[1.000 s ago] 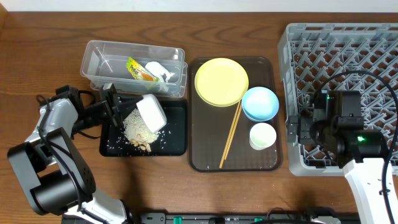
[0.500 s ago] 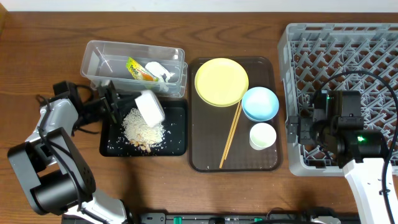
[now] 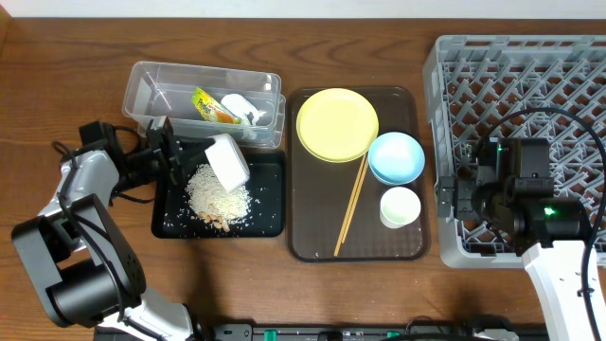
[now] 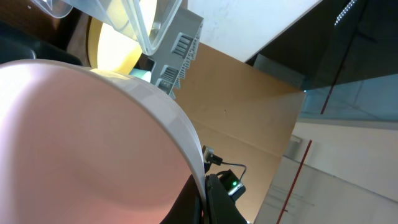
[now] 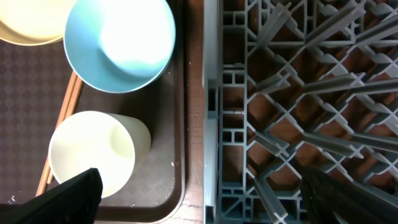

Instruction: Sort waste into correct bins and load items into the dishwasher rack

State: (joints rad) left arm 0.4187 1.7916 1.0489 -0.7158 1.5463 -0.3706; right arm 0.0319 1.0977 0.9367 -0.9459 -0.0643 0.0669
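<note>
My left gripper point(image 3: 175, 152) is shut on the rim of the white bowl point(image 3: 227, 158) and holds it tipped on its side over the black tray point(image 3: 270, 223), where a pile of rice crumbs point(image 3: 218, 194) lies. In the left wrist view the bowl point(image 4: 81, 143) fills the lower left of the frame, its rim pinched between the fingers point(image 4: 205, 199). The clear tub point(image 3: 142, 95) holds the green-and-orange wrapper point(image 3: 210, 105) and crumpled white paper point(image 3: 242, 107). The yellow plate point(image 3: 336, 123), blue bowl point(image 3: 396, 156), white cup point(image 3: 400, 206) and chopsticks point(image 3: 351, 204) sit on the brown tray point(image 3: 308, 242). My right gripper point(image 5: 199, 193) is open over the rack's point(image 3: 530, 57) left edge.
The right wrist view shows the blue bowl point(image 5: 118, 40), the white cup point(image 5: 93, 152), the brown tray's edge point(image 5: 180, 186) and the grey rack lattice point(image 5: 298, 93). Cables run across the right arm. Bare wooden table lies in front of the trays.
The left gripper has shifted the white bowl only slightly, keeping it over the rice pile. The right arm has not moved.
</note>
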